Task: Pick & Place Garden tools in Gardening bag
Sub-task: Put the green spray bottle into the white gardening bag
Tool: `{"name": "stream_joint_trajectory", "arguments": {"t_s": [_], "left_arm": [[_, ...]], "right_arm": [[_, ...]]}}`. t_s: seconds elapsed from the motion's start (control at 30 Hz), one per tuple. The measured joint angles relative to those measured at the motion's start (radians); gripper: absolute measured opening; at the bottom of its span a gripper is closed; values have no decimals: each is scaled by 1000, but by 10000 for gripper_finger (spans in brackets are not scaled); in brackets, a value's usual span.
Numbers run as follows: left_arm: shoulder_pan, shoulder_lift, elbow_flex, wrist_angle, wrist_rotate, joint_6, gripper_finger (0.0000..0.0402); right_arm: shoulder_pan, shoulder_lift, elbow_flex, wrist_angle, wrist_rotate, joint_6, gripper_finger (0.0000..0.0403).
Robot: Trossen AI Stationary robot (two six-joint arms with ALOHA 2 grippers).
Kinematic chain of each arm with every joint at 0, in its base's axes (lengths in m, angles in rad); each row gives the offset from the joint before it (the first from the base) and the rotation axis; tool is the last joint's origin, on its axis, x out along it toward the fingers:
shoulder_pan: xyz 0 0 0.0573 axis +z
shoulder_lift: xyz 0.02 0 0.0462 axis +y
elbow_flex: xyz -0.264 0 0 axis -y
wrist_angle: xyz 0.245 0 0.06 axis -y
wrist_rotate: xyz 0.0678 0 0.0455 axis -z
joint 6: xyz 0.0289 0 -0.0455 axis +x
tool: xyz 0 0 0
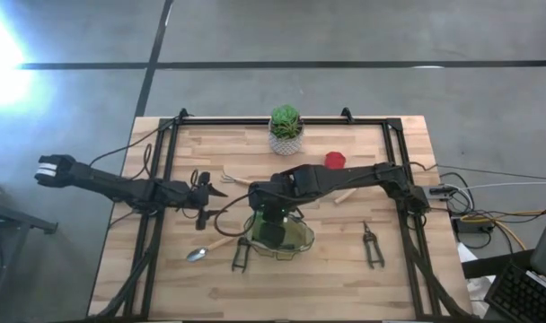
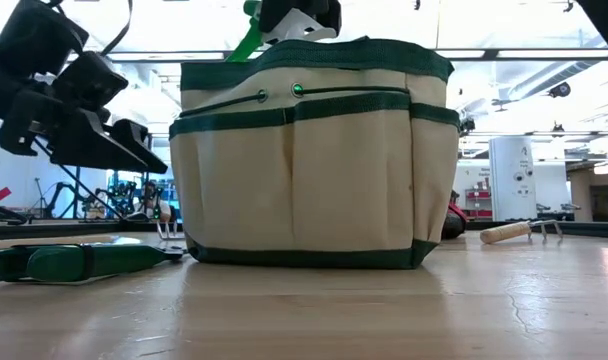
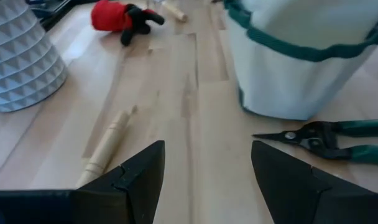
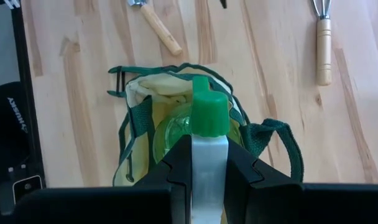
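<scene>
1. The left gripper [image 1: 204,190] hovers left of centre with its fingers [image 3: 136,177] spread apart and empty — it waits near a wooden-handled metal rake [image 1: 235,179].
2. Just left of the bag lie a wooden-handled metal trowel [image 1: 212,246] and dark green-handled pruning shears [image 1: 241,254], not yet packed.
3. The right gripper [image 1: 267,215] hangs over the open mouth of the beige canvas gardening bag with green trim [image 2: 314,160], clamped on a green spray bottle with a white head [image 4: 207,140].
4. The step in hand looks like the placing of the bottle — next, lowering it into the bag and letting go.
5. Further right, a red item [image 1: 335,160] and a second pair of dark shears [image 1: 372,245] remain on the light wooden table [image 1: 435,278].
</scene>
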Motion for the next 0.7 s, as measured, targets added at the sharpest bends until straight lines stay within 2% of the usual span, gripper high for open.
{"name": "stream_joint_trajectory", "arguments": {"t_s": [0.7], "left_arm": [[0,5,0,-2,-8,1,241]], "right_arm": [[0,51,0,64,2,-4,39]]}}
